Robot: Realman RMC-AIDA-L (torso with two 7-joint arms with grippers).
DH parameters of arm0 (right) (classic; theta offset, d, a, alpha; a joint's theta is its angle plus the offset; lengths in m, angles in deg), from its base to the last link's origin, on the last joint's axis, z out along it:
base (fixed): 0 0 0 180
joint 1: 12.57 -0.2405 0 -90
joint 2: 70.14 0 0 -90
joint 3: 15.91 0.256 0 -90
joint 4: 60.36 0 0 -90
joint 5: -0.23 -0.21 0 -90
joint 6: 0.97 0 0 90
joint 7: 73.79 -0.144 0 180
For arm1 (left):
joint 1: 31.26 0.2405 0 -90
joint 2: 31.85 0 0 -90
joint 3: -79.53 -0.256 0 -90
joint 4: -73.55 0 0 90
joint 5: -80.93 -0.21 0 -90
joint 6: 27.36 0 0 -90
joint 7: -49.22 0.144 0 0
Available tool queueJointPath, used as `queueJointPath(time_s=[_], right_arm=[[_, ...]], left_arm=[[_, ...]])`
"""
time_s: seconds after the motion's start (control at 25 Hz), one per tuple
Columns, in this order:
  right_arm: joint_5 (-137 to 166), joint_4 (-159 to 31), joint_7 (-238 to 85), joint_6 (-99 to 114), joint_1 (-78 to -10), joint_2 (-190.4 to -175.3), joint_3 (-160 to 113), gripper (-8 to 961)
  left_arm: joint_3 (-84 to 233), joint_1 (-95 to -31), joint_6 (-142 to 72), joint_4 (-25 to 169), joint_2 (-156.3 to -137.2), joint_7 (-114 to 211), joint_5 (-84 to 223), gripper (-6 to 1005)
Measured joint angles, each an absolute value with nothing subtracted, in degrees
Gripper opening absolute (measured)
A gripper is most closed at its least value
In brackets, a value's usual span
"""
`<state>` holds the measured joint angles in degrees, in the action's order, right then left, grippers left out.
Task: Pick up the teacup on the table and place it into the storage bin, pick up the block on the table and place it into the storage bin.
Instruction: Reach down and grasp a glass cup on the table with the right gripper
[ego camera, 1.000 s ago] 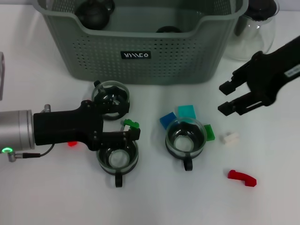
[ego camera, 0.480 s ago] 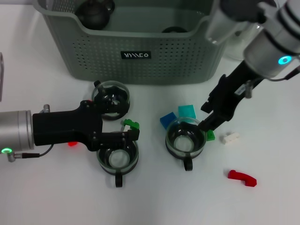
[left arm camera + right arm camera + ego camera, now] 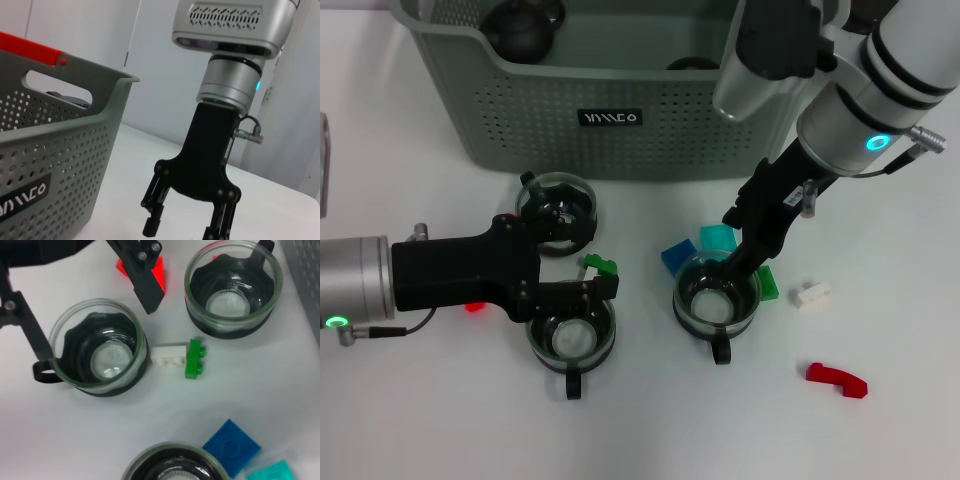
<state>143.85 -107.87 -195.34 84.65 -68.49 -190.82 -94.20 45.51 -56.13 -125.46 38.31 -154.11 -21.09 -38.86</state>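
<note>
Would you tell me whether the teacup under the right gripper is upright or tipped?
Upright: the teacup stands on its base, open mouth facing up, below the right gripper.

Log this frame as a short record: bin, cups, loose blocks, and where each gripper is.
storage bin: storage bin at the table's far side; dark objects lie inside
teacups: three glass teacups on the table: near cup, far cup, right cup
blocks: blue block, teal block, green block, white block, red piece
left gripper: left gripper, open, fingers held above the near and far cups
right gripper: right gripper, open, one finger inside the right cup's rim
placed so far: none of these three cups or these blocks is in the bin
</note>
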Motion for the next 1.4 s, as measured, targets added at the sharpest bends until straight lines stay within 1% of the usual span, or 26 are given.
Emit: queueJointPath(time_s=[0.2, 0.4, 1.16, 1.36, 1.4], right_arm=[[143.52, -106.62, -195.62, 82.28, -68.72, -190.98, -97.57, 736], [140.76, -106.38, -195.83, 79.14, -68.82, -191.05, -102.97, 794], [139.26, -106.65, -198.52, 71.13, -68.91, -191.25, -115.59, 794], [139.27, -106.66, -198.55, 71.09, -68.92, -191.26, -117.22, 675], [139.30, -106.69, -198.57, 71.09, -68.92, -191.26, -117.46, 633]], left_arm=[[45.51, -56.13, -125.43, 38.31, -154.10, -21.09, -38.86, 812], [45.51, -56.13, -125.21, 38.31, -154.10, -21.09, -38.86, 811], [45.61, -56.13, -125.00, 38.30, -154.19, -21.09, -38.86, 811], [45.60, -56.13, -125.00, 38.81, -154.04, -21.09, -38.86, 811], [45.60, -56.13, -125.00, 38.92, -153.98, -21.09, -38.86, 812]])
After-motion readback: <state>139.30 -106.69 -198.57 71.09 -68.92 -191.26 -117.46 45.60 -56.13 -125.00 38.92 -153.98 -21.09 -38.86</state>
